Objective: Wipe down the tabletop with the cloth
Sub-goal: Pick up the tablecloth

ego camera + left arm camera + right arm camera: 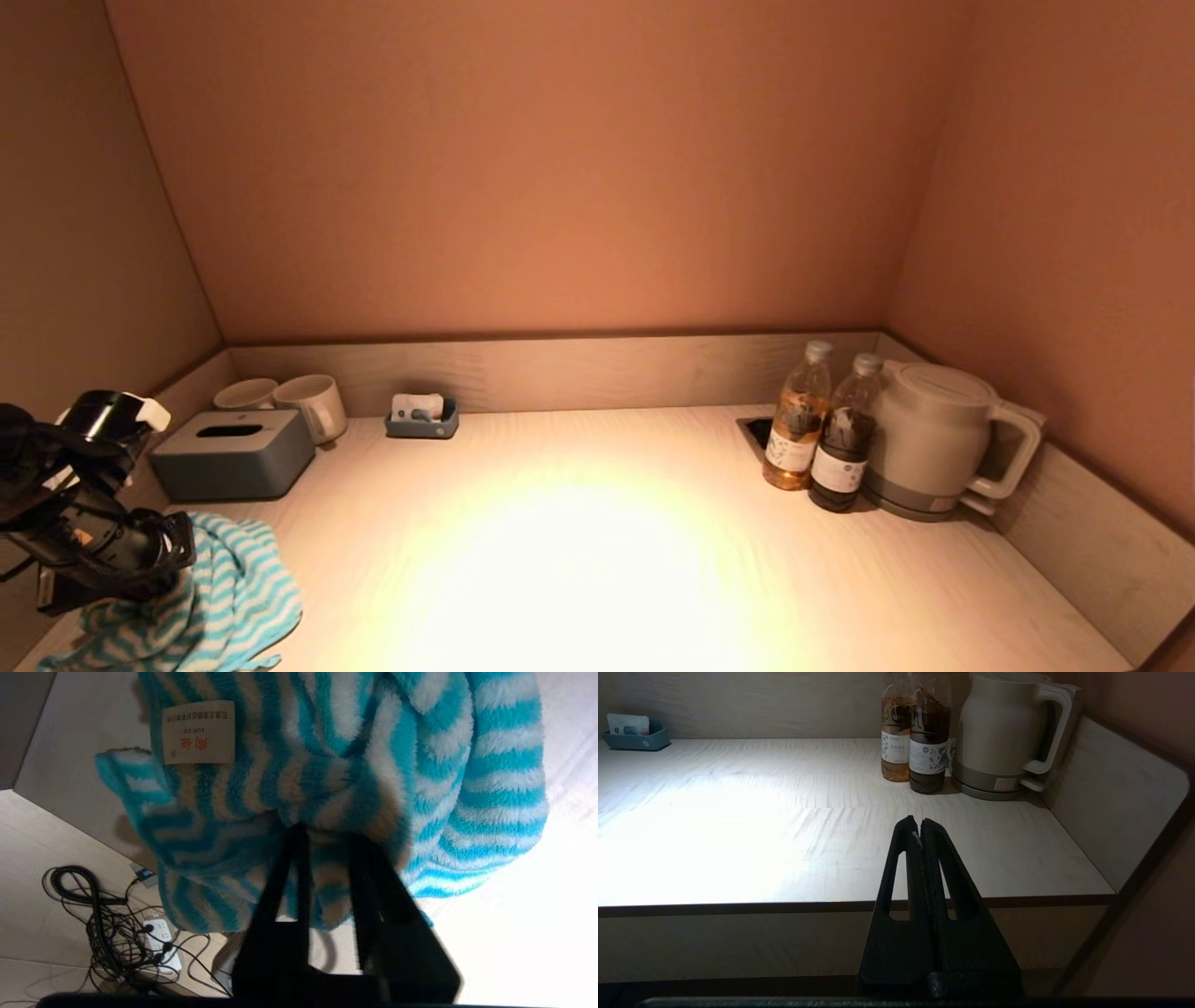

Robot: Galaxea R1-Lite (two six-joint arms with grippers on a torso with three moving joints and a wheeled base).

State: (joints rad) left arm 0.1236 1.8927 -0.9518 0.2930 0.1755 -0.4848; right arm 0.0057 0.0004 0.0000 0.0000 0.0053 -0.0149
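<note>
left gripper (322,835): parting at striped cloth (224,597), lower left of head frame | right gripper (920,828): pressed closed, empty, before tabletop (597,541) edge

We see the left gripper (327,835) low at the near left corner of the bench (597,560), its 2 jaws parting at a bunched fold of the cloth (336,765). Our right gripper (920,828) hangs short of the bench's front edge, off the head view, jaws pressed together with nothing between them.

Dim warm alcove — glaring tabletop (579,560)
</note>
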